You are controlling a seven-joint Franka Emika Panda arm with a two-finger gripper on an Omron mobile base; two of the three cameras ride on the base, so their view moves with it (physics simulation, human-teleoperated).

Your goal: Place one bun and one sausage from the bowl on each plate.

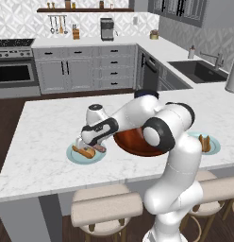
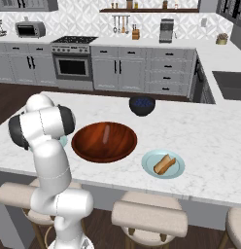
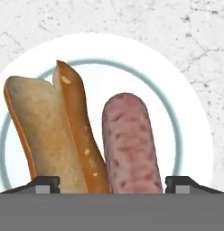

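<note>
Pincer: the pincer (image 3: 112, 182) is seen hanging low over the near plate, its two tips spread wide apart at the bottom corners of the hand view; nothing is held between them.
Near plate: a pale light-blue plate (image 3: 190, 113) is seen lying flat on the marble tabletop (image 1: 43, 137), close to the front edge, on the robot's left of the wooden bowl.
Bun on near plate: a split tan bun (image 3: 50, 131) is laid on this plate, lengthwise toward the hand.
Sausage on near plate: a pinkish-brown sausage (image 3: 129, 144) is laid just beside the bun, touching it along the lower part, between the spread tips but gripped by neither.
Bowl: the reddish-brown wooden bowl (image 2: 104, 141) is set mid-tabletop, between the two plates; a sausage can be seen inside it in the right base view.
Second plate: another light-blue plate (image 2: 177, 170) is set on the bowl's other side; a bun (image 2: 162, 163) is seen on it, and what lies alongside it cannot be told for sure.
Dark bowl: a small blue-black bowl (image 2: 142, 105) is placed farther back on the tabletop, behind the wooden bowl.
</note>
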